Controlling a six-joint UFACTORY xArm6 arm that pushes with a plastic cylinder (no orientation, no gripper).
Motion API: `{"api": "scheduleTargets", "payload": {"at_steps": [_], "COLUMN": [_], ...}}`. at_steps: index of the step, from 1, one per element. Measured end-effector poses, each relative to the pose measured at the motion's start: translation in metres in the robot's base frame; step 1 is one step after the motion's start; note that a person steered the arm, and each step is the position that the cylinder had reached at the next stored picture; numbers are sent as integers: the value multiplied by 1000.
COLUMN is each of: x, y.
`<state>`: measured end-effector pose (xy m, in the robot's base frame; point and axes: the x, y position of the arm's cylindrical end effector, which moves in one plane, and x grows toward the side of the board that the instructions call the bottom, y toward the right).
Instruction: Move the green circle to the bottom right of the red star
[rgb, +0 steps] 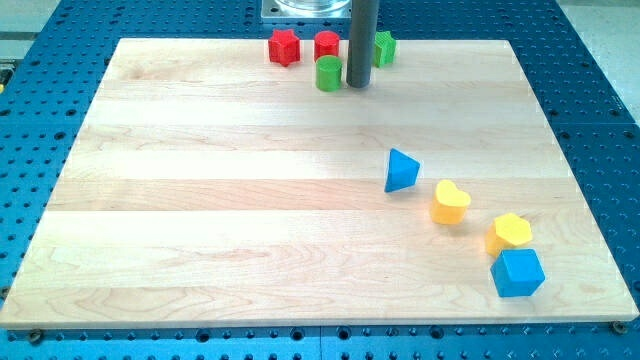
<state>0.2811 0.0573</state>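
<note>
Green circle (328, 73) low and right of red star (284, 46), just under another red block (327, 44). No hand to spread or pinch, only my tip (359, 85), just right of the circle, perhaps touching. Shoved left, could overshoot under the star or nudge the red block.

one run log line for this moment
my tip right of green circle | circle lower right of red star | contact unclear

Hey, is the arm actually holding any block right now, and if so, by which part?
Nothing is held. My tip is a plain rod that only pushes; it stands right beside the green circle, on the view's right of it.
</note>
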Motion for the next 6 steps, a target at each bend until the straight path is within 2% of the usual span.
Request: {"api": "scheduleTargets", "payload": {"at_steps": [1, 2, 3, 4, 5, 6], "x": [3, 28, 90, 151, 169, 183], "y": [-29, -22, 59, 114, 58, 29]}}
